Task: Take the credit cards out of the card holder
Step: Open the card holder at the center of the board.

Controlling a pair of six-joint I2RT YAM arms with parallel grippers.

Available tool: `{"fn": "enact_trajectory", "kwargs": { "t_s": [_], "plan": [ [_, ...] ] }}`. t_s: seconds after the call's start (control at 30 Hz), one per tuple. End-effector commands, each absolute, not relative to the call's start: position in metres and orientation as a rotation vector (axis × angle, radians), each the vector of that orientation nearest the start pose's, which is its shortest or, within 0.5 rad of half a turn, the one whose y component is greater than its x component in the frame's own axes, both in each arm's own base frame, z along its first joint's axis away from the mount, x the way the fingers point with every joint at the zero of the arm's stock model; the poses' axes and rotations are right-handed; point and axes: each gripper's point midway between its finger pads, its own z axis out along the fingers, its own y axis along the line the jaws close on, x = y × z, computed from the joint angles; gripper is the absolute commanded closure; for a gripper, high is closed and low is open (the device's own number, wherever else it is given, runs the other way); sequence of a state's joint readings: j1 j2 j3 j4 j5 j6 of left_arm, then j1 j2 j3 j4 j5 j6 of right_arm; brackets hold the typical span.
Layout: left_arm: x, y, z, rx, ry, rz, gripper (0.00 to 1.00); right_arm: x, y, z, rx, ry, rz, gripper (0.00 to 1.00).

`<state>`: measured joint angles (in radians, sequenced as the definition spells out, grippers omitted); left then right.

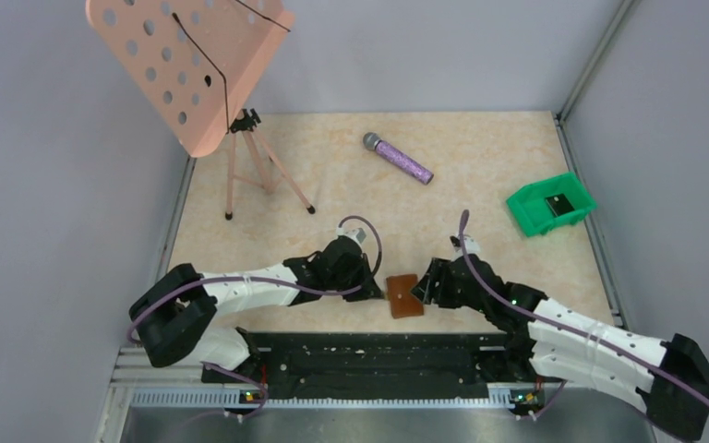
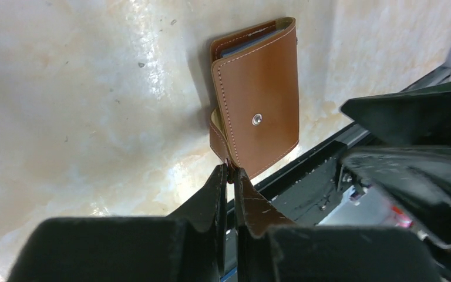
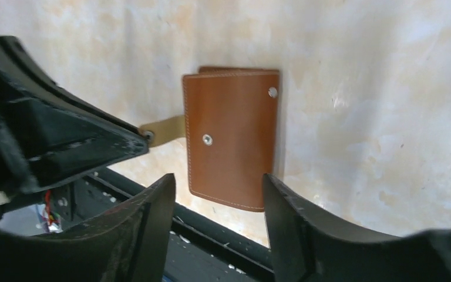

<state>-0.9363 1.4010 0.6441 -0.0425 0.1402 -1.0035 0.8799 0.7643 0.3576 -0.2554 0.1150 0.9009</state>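
Observation:
The card holder is a brown leather wallet, folded shut, lying flat near the table's front edge between both arms. In the left wrist view the card holder shows a snap stud and a grey-blue edge in its fold. No credit cards can be made out. My left gripper is shut on the holder's closing strap, at the corner nearest it. The right wrist view shows that tan strap pulled sideways off the card holder. My right gripper stands open just short of the holder's near edge, holding nothing.
A green bin with a dark item inside sits at the right. A purple microphone lies at the back. A pink music stand on a tripod stands at the back left. The black rail runs just in front of the holder.

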Motion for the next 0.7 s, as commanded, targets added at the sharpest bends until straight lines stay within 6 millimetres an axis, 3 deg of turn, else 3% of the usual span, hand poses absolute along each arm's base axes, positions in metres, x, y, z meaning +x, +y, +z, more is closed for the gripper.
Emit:
{"fn": "enact_trajectory", "kwargs": {
  "t_s": [0.0, 0.13, 0.37, 0.47, 0.67],
  "plan": [
    [0.162, -0.329, 0.087, -0.096, 2.53, -1.195, 1.0, 0.155, 0.226, 0.087, 0.043, 2.39, 0.765, 0.4],
    [0.16, -0.317, 0.074, -0.117, 2.567, -1.11, 1.0, 0.153, 0.231, 0.082, -0.004, 2.417, 0.624, 0.33],
    [0.154, -0.304, 0.059, -0.141, 2.6, -1.056, 1.0, 0.147, 0.247, 0.073, -0.054, 2.442, 0.528, 0.22],
    [0.154, -0.299, 0.056, -0.145, 2.591, -1.042, 1.0, 0.145, 0.252, 0.068, -0.07, 2.452, 0.497, 0.05],
    [0.151, -0.292, 0.052, -0.143, 2.592, -1.022, 1.0, 0.143, 0.257, 0.062, -0.12, 2.45, 0.372, 0.04]
  ]
}}
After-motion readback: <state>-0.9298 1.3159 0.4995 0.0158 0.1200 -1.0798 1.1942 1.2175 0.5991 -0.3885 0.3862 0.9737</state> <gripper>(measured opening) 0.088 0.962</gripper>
